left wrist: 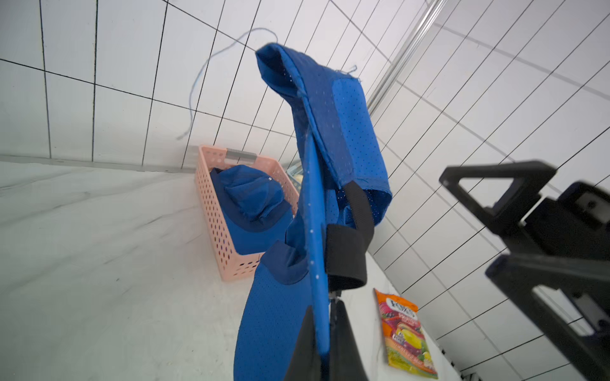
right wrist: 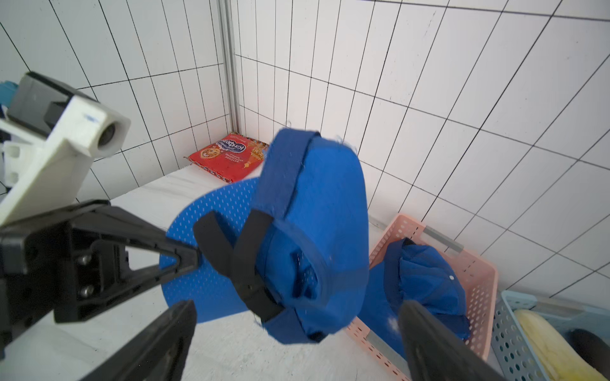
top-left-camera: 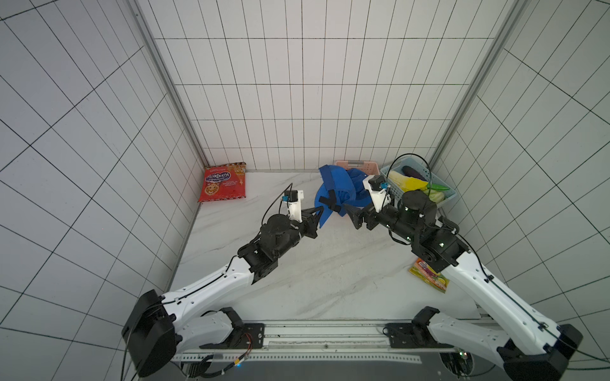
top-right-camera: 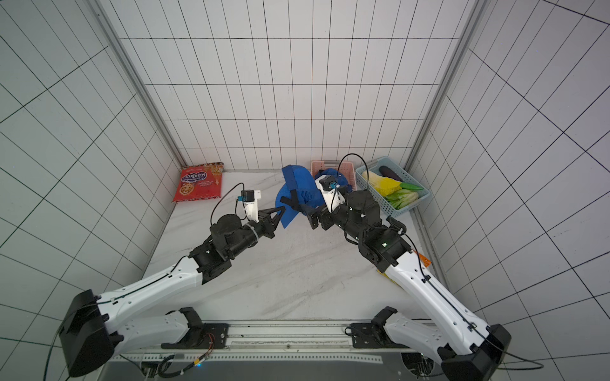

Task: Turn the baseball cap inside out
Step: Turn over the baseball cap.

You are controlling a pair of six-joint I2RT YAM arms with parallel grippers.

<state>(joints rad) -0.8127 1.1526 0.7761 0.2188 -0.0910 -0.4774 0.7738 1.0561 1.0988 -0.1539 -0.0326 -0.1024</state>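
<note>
Where the white, grey-veined desk (top-left-camera: 297,280) meets walls of white tile with dark joints, a red snack bag (top-left-camera: 222,183) lies in the corner far beyond the left claw (top-left-camera: 320,210). That claw's jaws are pressed together on the stiff, perforated brim of the blue baseball cap (top-left-camera: 333,188), holding it off the desk, with the soft crown rumpled above the claw and the black strap (top-left-camera: 330,202) looped just past its tip. Facing it, the right claw (right wrist: 295,308) is spread wide and grips nothing, just beside the cap. Behind the right claw stand a pink perforated basket (top-left-camera: 355,164) and a pale blue basket (top-left-camera: 450,198).
</note>
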